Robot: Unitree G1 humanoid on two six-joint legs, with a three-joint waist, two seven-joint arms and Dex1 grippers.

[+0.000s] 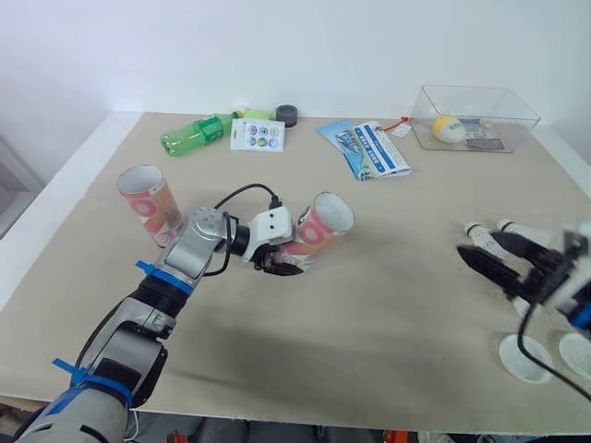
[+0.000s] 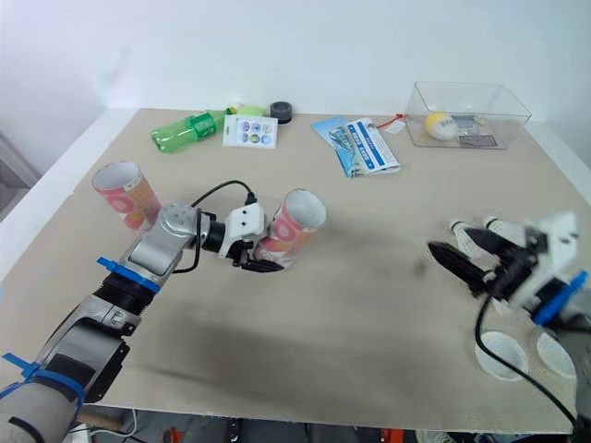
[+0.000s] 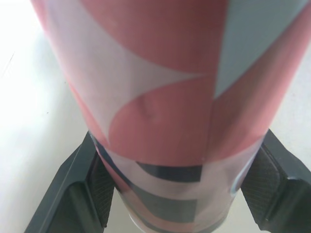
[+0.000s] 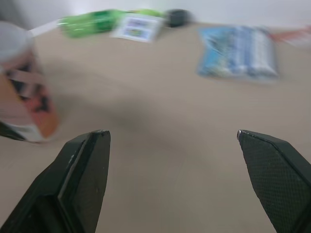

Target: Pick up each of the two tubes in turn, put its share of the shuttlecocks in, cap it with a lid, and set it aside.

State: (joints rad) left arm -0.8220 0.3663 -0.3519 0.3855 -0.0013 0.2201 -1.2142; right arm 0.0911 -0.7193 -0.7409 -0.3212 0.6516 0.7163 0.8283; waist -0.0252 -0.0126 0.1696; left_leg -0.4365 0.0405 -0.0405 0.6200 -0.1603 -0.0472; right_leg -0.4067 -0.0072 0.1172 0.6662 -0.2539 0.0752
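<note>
My left hand (image 1: 277,265) grips one pink-and-white tube (image 1: 319,231) mid-counter, tilted, with its mouth open. The second tube (image 1: 148,203) stands near the left edge. White shuttlecocks (image 1: 478,230) and two round lids (image 1: 524,358) lie near the right edge.

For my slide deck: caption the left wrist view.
Left gripper clamps a pink, white and blue patterned tube between its black fingers.

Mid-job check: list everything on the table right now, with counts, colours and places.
Tubes: 2, pink and white; one standing at left, one tilted, held mid-table.
Shuttlecocks: at least 2, white; right side, partly hidden.
Lids: 2, white; near right edge.
Bottle: 1, green; far left.
Card: 1, white; beside bottle.
Packet: 1, blue-white; far centre.
Box: 1, clear; far right, holds yellow ball.
Left gripper: grips tilted tube.
Right gripper: open, empty.
</note>
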